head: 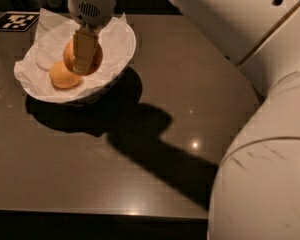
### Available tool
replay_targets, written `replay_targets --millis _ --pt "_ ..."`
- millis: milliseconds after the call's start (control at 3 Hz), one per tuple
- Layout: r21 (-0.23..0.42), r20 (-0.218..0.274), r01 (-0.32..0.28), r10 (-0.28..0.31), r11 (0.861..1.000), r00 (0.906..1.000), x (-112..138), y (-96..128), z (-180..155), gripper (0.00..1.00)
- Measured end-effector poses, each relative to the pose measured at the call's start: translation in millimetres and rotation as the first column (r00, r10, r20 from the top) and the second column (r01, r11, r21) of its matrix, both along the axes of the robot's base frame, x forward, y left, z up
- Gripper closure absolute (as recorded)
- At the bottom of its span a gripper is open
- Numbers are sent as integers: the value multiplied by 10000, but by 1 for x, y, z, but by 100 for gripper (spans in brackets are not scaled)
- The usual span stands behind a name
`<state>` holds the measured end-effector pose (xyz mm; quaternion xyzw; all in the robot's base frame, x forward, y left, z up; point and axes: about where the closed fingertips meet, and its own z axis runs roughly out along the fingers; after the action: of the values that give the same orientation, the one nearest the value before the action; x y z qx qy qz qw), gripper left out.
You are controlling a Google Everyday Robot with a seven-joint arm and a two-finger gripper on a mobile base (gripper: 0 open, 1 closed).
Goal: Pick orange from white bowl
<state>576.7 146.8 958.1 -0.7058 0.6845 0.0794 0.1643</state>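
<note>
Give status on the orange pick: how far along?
Done: the gripper has lifted the orange up over the white bowl. In hand: it looks closed around the orange, beside the paler orange. Left: moving it away from over the bowl.

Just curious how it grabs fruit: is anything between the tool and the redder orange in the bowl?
Nothing visible. The tool is closed on the orange over the white bowl; the paler orange lies beside it.
</note>
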Motion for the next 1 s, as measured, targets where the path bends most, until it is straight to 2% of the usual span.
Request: replay_targets --millis 333,667,1000 --pt "248 102 -799 797 9965 9968 -23 -16 21 100" --pt "672 211 -1278 1266 9895 9917 -42 -41 39 100" --pt "894 239 -1418 1402 9859 9898 -56 -64 49 100"
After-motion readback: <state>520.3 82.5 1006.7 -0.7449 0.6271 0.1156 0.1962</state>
